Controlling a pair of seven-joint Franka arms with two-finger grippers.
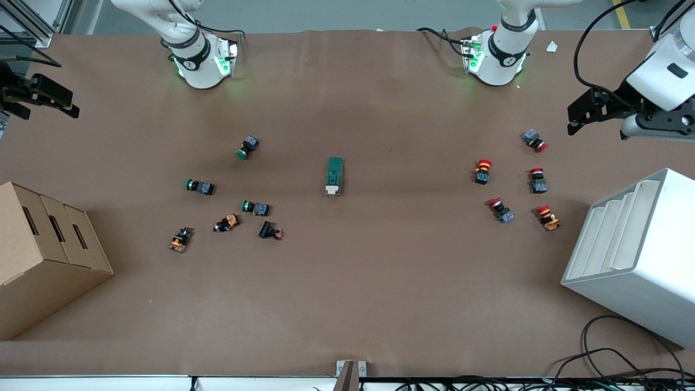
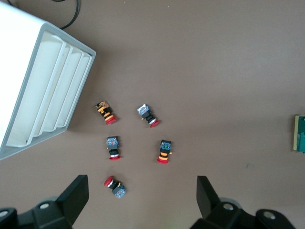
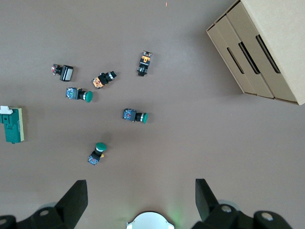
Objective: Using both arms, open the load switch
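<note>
Two containers are sitting nearest the front camera: a cardboard box (image 1: 43, 255) at the right arm's end of the table and a white slotted bin (image 1: 635, 255) at the left arm's end. No readable writing is showing on either.

At mid-table the load switch (image 1: 334, 176) is lying flat, a dark-green block with its white toggle end pointing toward the front camera. Green-capped push buttons (image 1: 247, 147) are lying scattered toward the right arm's end, red-capped push buttons (image 1: 482, 171) toward the left arm's end.

Only the right arm is waiting. The left gripper (image 1: 578, 115) is moving above the red-capped buttons, fingers spread wide. The right gripper (image 1: 46, 100) is hovering near the cardboard box, fingers likewise wide apart.
</note>
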